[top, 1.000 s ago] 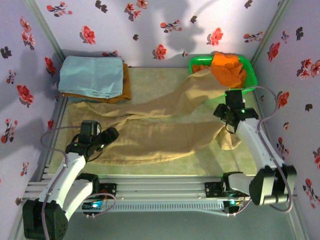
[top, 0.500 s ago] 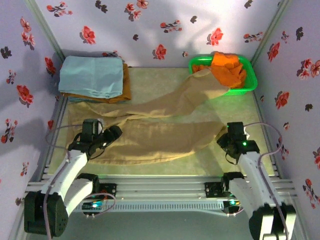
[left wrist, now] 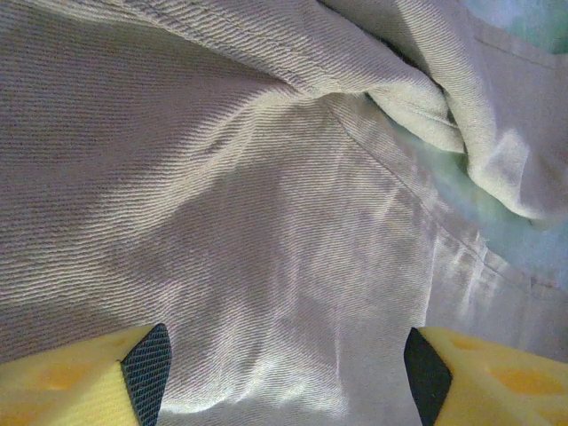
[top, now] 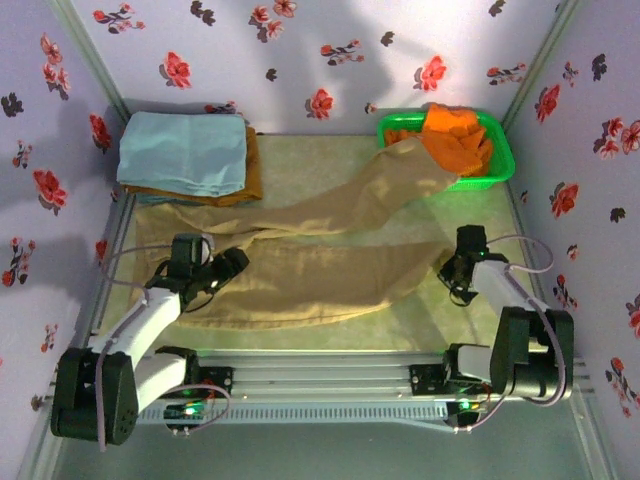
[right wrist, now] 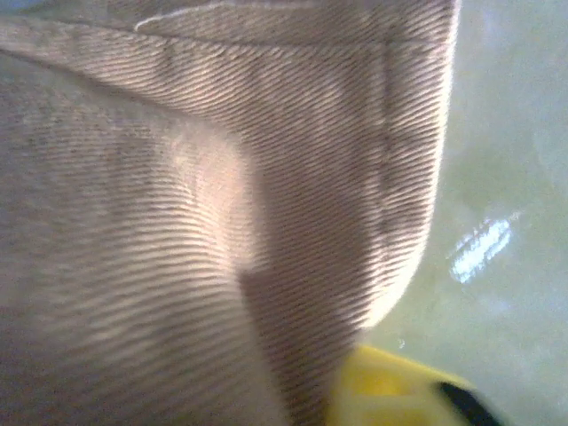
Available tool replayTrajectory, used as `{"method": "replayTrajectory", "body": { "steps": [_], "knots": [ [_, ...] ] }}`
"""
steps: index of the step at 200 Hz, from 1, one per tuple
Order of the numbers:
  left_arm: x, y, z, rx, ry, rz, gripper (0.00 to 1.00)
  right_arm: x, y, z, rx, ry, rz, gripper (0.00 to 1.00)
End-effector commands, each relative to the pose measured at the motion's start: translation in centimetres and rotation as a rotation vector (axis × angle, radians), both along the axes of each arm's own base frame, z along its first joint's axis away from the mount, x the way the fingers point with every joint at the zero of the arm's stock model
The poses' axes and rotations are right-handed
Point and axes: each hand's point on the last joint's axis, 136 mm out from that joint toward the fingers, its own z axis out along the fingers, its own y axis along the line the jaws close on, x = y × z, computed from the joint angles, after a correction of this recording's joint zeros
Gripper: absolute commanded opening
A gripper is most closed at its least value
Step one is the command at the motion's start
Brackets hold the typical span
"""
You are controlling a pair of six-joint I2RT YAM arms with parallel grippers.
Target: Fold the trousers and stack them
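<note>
Right gripper nipped shut on the trouser hem, and the folding has hardly begun.

The right gripper point(top: 455, 271) has its jaws closed on the hem of the near leg, with the cloth running into its yellow finger point(right wrist: 383, 390). The left gripper point(left wrist: 288, 364) hangs wide open just over the waist end, holding nothing. The trousers point(top: 320, 275) lie spread across the table point(top: 420, 322), far leg trailing up to the green basket point(top: 503, 160). I'd say no fold is made yet, and stacking by the light blue cloth point(top: 185, 150) is all to come.
</note>
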Motion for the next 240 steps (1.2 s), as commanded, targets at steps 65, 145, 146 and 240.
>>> {"method": "replayTrajectory", "body": {
  "steps": [65, 145, 146, 240],
  "knots": [
    [1.0, -0.9, 2.1, -0.031, -0.060, -0.039, 0.73, 2.1, -3.3, 14.1, -0.119, -0.309, 0.046, 0.00],
    [-0.3, -1.4, 3.5, -0.062, -0.079, -0.070, 0.74, -1.0, -8.5, 13.8, -0.144, -0.237, -0.198, 0.75],
    [-0.3, -1.4, 3.5, -0.062, -0.078, -0.071, 0.74, -1.0, -8.7, 13.7, -0.144, -0.236, -0.203, 0.75],
    [-7.0, -7.0, 1.9, 0.098, -0.034, -0.273, 0.75, -3.3, 1.3, 9.5, 0.183, -0.281, -0.017, 0.66]
  ]
}}
